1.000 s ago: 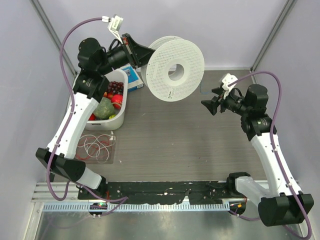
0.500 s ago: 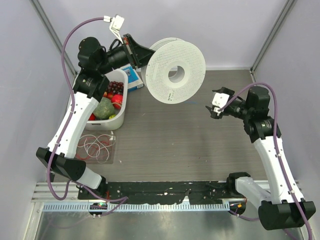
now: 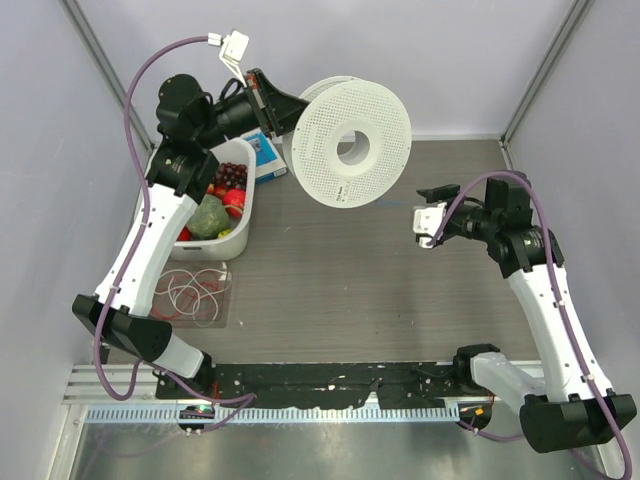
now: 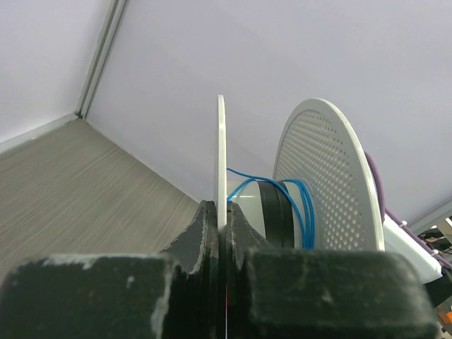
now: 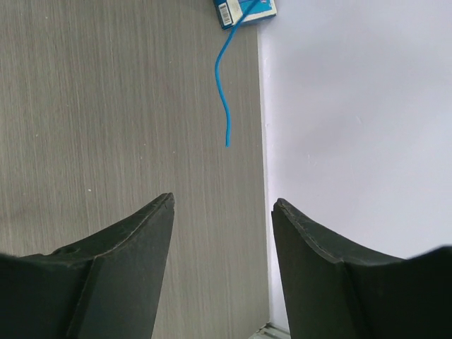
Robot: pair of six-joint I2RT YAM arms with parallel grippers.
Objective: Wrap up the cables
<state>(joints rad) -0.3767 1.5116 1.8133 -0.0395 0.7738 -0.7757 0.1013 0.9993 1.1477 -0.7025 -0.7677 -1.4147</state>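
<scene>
My left gripper (image 4: pixel 222 212) is clenched on the thin white edge of one disc of a filament spool (image 4: pixel 328 176), holding it up off the table. Just past those fingers, the blue cable (image 4: pixel 306 208) loops in a few loose turns around the spool's dark hub, between the two perforated discs.

My right gripper (image 5: pixel 222 240) is spread wide and holds nothing. It points mostly level, tilted a little down toward the wood-grain table (image 5: pixel 106 106). Ahead of the gap between its fingers, the cable's loose blue end (image 5: pixel 227 127) shows over the table, just short of its edge by the wall. Farther on, the strand runs to a blue and white box (image 5: pixel 246 8).

From above, the red and white cables (image 3: pixel 195 293) lie in loose loops well behind my left fingers. A white bin (image 3: pixel 242 215) of fruit sits between those loops and the fingers.
</scene>
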